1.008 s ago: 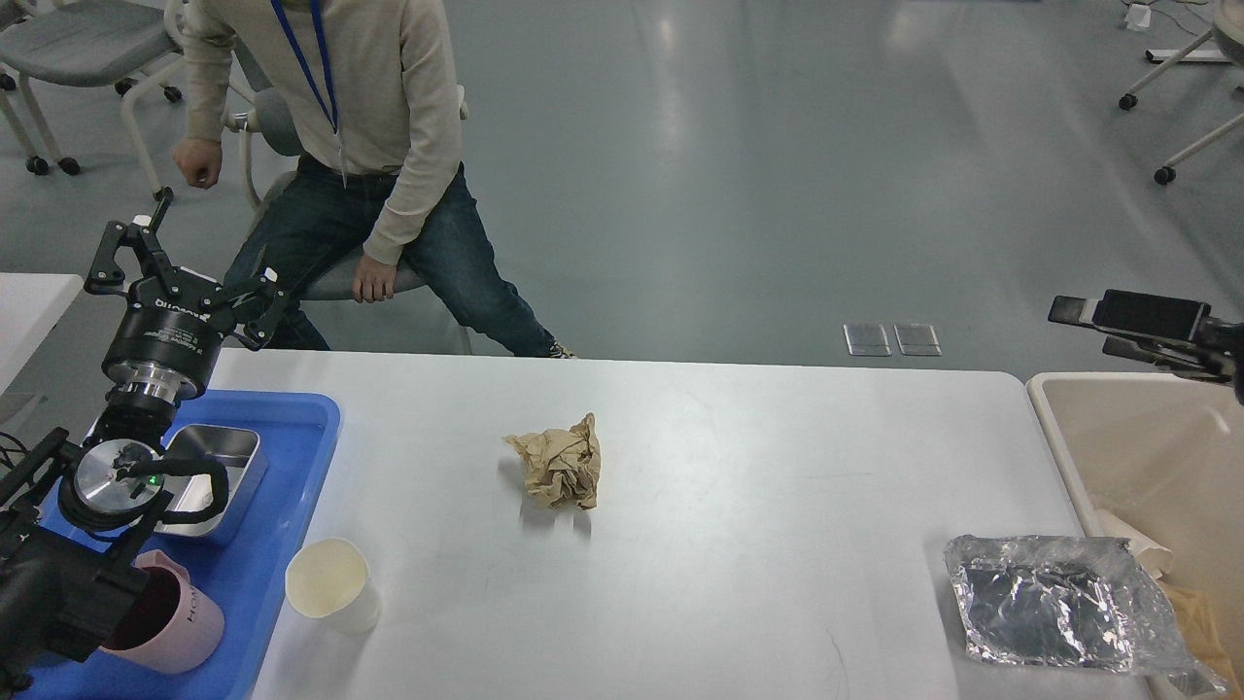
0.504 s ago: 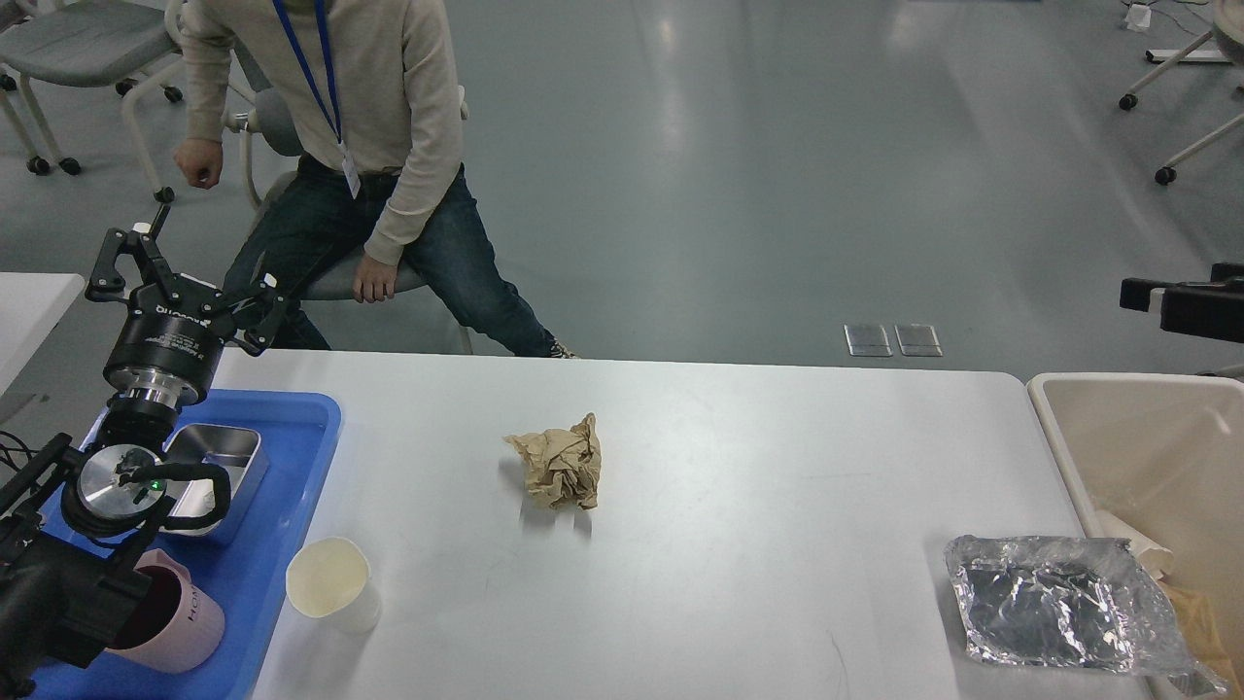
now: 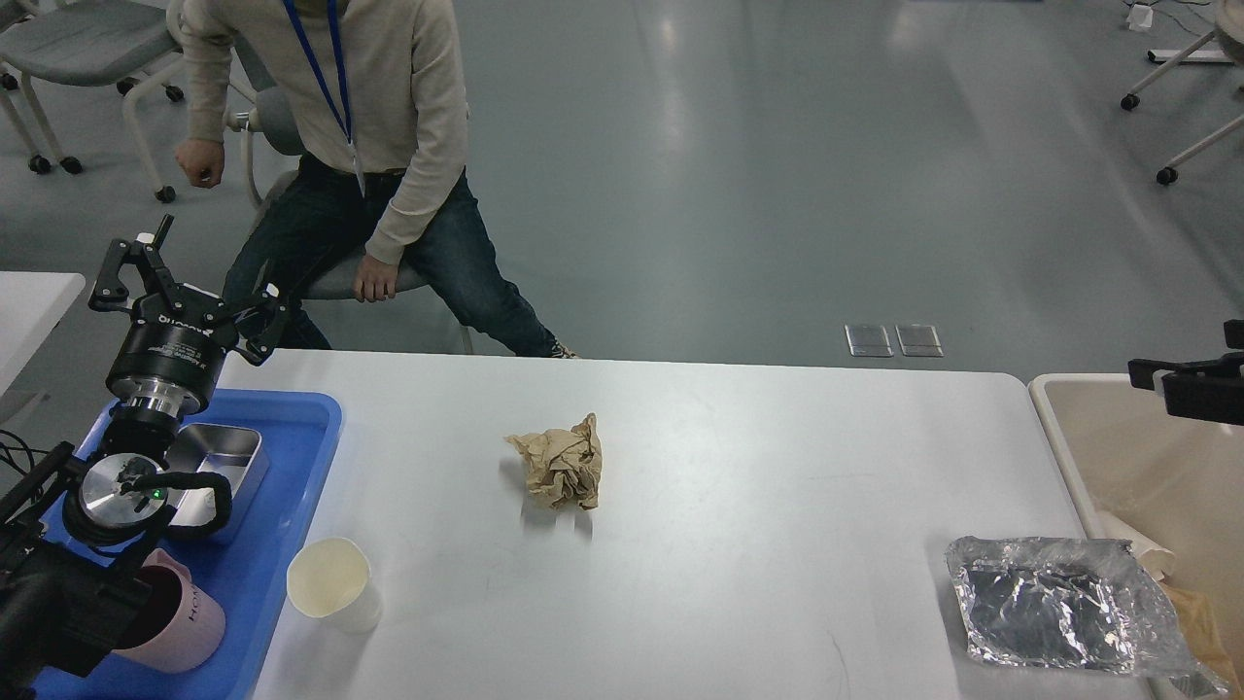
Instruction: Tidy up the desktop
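My right gripper (image 3: 1181, 384) is cut off at the right edge, its fingers unreadable. My left arm (image 3: 58, 593) hides part of the pink cup (image 3: 180, 622).

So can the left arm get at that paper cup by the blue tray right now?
Probably yes: the open left gripper holds nothing, and the paper cup stands upright on the desktop beside the tray, nothing crowding it.

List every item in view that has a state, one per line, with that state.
left gripper: open, holding nothing, above the blue tray
right gripper: at the frame edge, fingers unclear
brown paper: crumpled, on the desktop
paper cup: upright, looks empty
pink mug: upright in the tray
metal container: open, in the tray
foil wrapper: crumpled
beige bin: open
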`<act>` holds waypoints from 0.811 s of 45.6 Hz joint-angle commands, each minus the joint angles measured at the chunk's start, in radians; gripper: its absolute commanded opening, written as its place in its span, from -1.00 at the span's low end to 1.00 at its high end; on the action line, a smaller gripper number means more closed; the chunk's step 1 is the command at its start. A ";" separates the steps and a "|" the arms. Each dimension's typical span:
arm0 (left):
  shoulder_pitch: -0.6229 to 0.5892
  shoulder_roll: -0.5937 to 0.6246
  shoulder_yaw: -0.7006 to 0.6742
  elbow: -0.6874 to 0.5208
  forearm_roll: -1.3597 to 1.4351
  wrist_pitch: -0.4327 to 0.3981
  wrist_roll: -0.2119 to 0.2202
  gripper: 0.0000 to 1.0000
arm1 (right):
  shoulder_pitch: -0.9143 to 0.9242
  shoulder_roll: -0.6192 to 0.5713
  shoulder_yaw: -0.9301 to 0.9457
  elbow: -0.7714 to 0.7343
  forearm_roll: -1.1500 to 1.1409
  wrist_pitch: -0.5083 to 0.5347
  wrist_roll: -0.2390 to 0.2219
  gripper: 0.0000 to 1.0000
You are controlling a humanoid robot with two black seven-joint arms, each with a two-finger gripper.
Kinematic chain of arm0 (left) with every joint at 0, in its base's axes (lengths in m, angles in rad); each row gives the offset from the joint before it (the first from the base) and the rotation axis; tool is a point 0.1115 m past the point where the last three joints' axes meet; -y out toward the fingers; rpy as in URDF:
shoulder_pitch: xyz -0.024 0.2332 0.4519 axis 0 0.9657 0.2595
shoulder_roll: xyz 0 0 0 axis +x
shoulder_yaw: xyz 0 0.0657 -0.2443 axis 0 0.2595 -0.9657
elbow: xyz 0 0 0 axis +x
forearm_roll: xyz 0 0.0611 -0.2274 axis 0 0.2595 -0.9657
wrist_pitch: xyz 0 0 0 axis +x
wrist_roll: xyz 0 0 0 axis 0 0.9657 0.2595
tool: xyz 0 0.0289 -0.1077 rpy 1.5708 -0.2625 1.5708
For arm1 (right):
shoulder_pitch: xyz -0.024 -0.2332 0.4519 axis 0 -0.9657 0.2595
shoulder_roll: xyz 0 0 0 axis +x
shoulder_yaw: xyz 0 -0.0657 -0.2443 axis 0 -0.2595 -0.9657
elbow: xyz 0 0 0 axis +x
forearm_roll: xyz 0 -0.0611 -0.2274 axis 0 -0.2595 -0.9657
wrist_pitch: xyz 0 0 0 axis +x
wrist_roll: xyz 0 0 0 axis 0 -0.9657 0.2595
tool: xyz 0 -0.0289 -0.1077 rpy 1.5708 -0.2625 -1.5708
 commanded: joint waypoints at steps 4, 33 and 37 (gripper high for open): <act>0.007 0.000 0.000 0.000 0.000 0.001 0.000 0.92 | 0.000 0.022 -0.097 -0.082 0.046 0.012 -0.005 1.00; 0.039 0.000 0.000 0.000 0.001 0.000 0.000 0.92 | -0.022 0.242 -0.403 -0.447 0.090 -0.033 -0.011 1.00; 0.041 0.000 0.000 0.000 0.001 0.000 -0.001 0.92 | -0.022 0.279 -0.442 -0.476 0.040 -0.079 -0.011 1.00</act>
